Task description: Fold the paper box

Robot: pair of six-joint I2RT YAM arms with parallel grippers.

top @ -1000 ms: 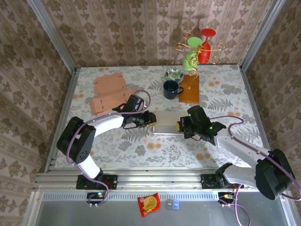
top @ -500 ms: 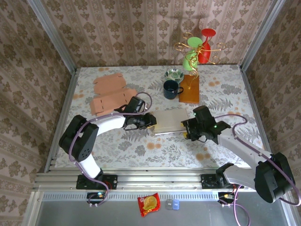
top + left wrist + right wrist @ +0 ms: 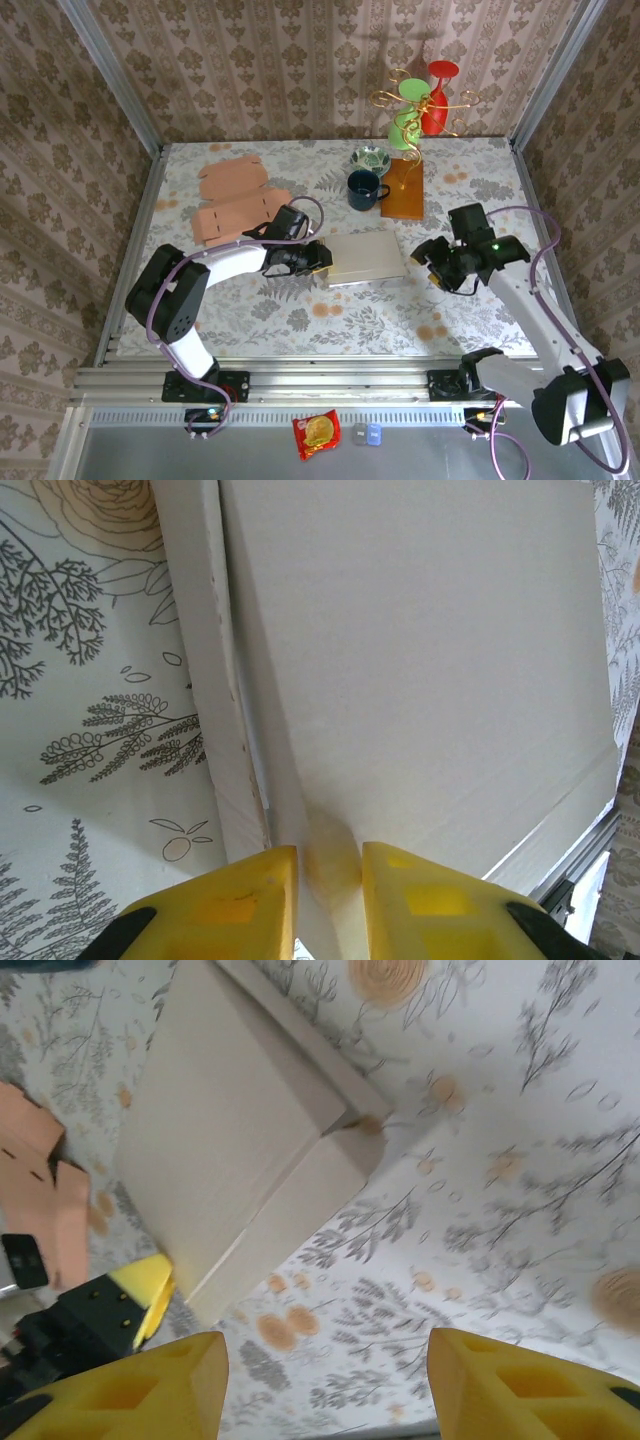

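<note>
Left tool [image 3: 320, 257]: closed on the left edge of the paper box [image 3: 366, 257], low over the desk [image 3: 480, 185].
Left tool, wrist view [image 3: 328, 868]: 2 yellow fingers [image 3: 245, 900] stand close together, and a thin pale wall of the paper box [image 3: 420, 660] is pinched between them.
Right tool [image 3: 432, 260]: open, gripping nothing, to the right of the box and clear of it.
Right tool, wrist view [image 3: 325, 1345]: 2 yellow fingers [image 3: 150, 1385] are spread wide, with patterned desk [image 3: 500, 1160] between them.
Paper box, relative to the left tool: directly ahead of the fingers, in contact, with its broad pale top face stretching away from the tool.
Paper box, relative to the right tool [image 3: 240, 1130]: ahead and to the left, apart from the fingers. 1 side wall faces the tool, and a small flap shows at the nearest corner.
Box attitude: flat on the desk, top face level.
Left tool as seen from the right wrist [image 3: 150, 1285]: on the far side of the box, at the opposite edge.
Flat cardboard blanks [image 3: 235, 200]: 2 brown sheets lie on the desk beyond the left tool, well apart from the box.
Mug [image 3: 364, 189]: dark, upright, beyond the box and between the 2 tools.
Bowl [image 3: 370, 158]: just beyond the mug.
Wooden board [image 3: 402, 188]: beside the mug, beyond the right tool.
</note>
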